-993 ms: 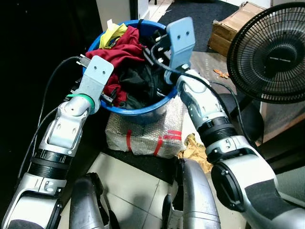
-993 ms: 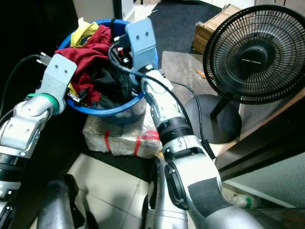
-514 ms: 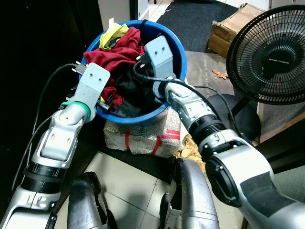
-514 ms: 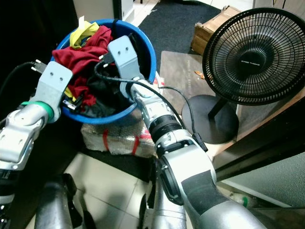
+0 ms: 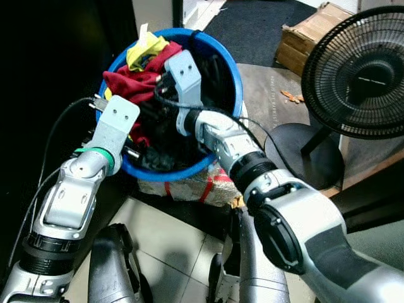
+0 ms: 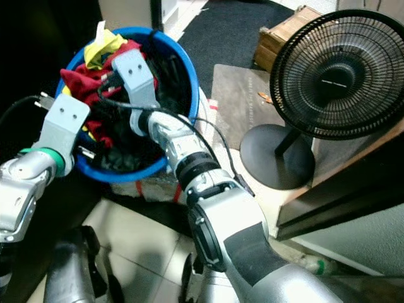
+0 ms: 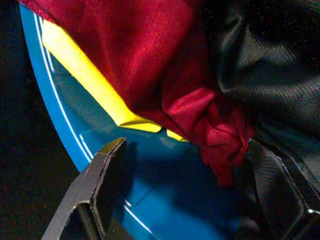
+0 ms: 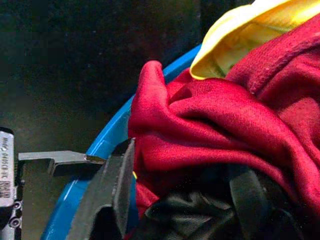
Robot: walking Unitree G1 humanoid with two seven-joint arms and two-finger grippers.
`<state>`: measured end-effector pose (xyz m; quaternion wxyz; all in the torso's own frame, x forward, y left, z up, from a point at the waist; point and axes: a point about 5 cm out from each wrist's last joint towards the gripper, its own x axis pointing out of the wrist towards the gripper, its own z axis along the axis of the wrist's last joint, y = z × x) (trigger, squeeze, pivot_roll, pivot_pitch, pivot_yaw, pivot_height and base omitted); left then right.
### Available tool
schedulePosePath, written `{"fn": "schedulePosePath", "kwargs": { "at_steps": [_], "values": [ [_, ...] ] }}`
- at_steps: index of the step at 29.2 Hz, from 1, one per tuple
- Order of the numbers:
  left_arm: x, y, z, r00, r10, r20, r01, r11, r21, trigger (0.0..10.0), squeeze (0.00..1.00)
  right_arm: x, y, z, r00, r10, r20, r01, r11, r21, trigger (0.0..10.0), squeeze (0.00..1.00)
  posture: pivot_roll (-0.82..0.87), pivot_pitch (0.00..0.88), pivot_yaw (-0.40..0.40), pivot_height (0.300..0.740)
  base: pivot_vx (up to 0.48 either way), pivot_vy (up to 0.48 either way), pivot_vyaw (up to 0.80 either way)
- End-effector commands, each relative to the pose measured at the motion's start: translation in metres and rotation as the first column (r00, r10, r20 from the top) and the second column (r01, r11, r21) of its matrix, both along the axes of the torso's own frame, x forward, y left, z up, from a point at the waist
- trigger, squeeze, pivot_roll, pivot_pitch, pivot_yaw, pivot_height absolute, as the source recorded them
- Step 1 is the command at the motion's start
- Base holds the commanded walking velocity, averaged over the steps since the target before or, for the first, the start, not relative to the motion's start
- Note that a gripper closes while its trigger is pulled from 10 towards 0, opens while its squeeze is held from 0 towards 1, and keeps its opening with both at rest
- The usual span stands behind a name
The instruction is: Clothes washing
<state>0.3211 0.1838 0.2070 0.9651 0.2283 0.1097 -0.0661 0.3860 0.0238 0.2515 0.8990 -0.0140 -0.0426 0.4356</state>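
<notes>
Tiled floor runs under a blue basin (image 5: 222,148) of laundry that sits on a bubble-wrapped bundle (image 5: 202,187) bound with red tape. Beside the right arm stand a black fan (image 5: 360,69), a dark mat (image 6: 237,95) and a cardboard box (image 5: 309,38).

Both arms reach into the basin. The left gripper (image 7: 185,200) hangs at the near rim with its 2 black fingers (image 7: 95,190) spread wide; between them lie a bare patch of blue wall, a fold of the red garment (image 7: 150,65), a yellow strip (image 7: 85,80) and black cloth (image 7: 270,65).

The right gripper (image 8: 185,210) sits deeper in the pile, its fingers also parted, resting among black cloth with the red garment bunched just ahead and the yellow garment (image 5: 144,50) beyond it at the far rim. Neither gripper has closed on any fabric.
</notes>
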Motion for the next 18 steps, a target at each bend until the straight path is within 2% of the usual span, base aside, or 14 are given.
{"fn": "schedulePosePath", "kwargs": {
  "at_steps": [1,4,9,14,18],
  "values": [
    [-0.004,0.014,-0.027,0.989,0.074,-0.132,-0.073,0.997,0.009,10.0,0.00,0.001,-0.006,-0.014,0.998,-0.013,-0.067,0.013,1.000,0.000,0.0,0.00,0.17,0.328,-0.061,0.465,0.000,0.000,0.00],
    [-0.006,0.013,-0.027,0.988,0.075,-0.135,-0.074,0.997,0.006,10.0,0.00,0.004,-0.012,-0.018,0.996,-0.063,-0.057,0.061,0.997,-0.041,0.0,0.00,0.16,0.328,-0.063,0.465,0.000,0.000,0.00],
    [-0.006,0.012,-0.027,0.988,0.074,-0.135,-0.074,0.997,0.003,10.0,0.00,0.007,-0.016,-0.017,0.994,-0.103,-0.038,0.101,0.993,-0.055,0.0,0.00,0.16,0.325,-0.062,0.465,0.000,0.000,0.00],
    [-0.004,0.011,-0.026,0.988,0.072,-0.134,-0.073,0.997,-0.002,10.0,0.00,0.010,-0.023,-0.012,0.987,-0.158,-0.005,0.158,0.987,-0.038,0.0,0.00,0.16,0.321,-0.059,0.465,0.000,0.000,0.00],
    [-0.002,0.010,-0.024,0.988,0.072,-0.134,-0.073,0.997,-0.005,10.0,0.00,0.014,-0.031,0.002,0.976,-0.208,0.063,0.207,0.978,0.021,0.0,0.00,0.15,0.316,-0.057,0.465,0.000,0.000,0.00]
  ]
}}
